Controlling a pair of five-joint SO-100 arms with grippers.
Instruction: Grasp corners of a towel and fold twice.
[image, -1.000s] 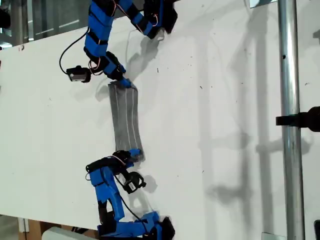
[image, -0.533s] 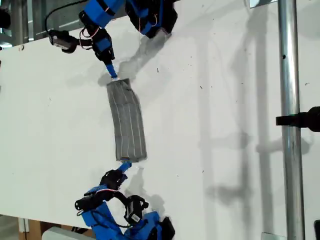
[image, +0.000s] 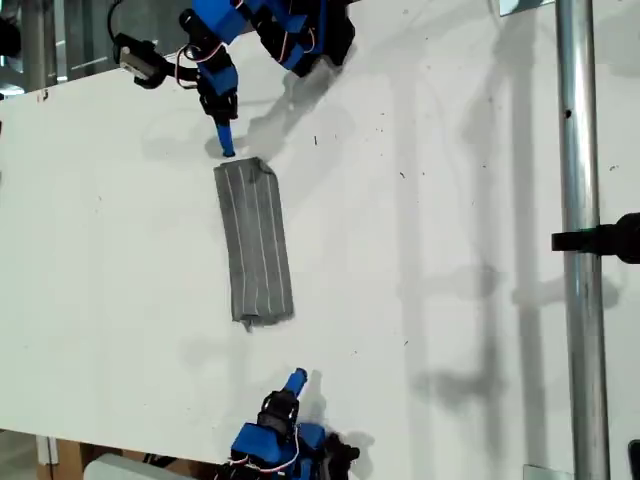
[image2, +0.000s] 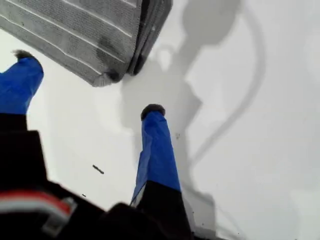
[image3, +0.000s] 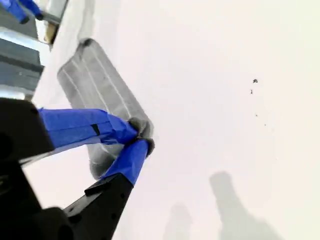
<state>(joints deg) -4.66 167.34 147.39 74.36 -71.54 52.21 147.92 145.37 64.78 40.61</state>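
Note:
The towel (image: 255, 240) lies on the white table as a long narrow grey strip with thin white stripes, folded, its layered edge showing in the first wrist view (image2: 85, 30). My first gripper (image: 226, 145) hovers just beyond the towel's upper end in the exterior view, open (image2: 87, 82) and holding nothing, one corner close before its fingertips (image2: 152, 111). My second gripper (image: 295, 378) sits near the exterior view's bottom edge, well back from the towel's lower end. Its fingers are shut (image3: 137, 136) with nothing between them, and the towel (image3: 95, 85) stretches away beyond.
A vertical metal pole (image: 580, 240) with a black clamp (image: 610, 238) stands at the exterior view's right. The white table (image: 430, 200) spreads wide on the exterior view's right of the towel. The table's edge runs along the exterior view's upper left.
Both grippers have let go of the towel's ends and drawn back, the second one far toward the exterior view's bottom. The towel now lies flat and straighter.

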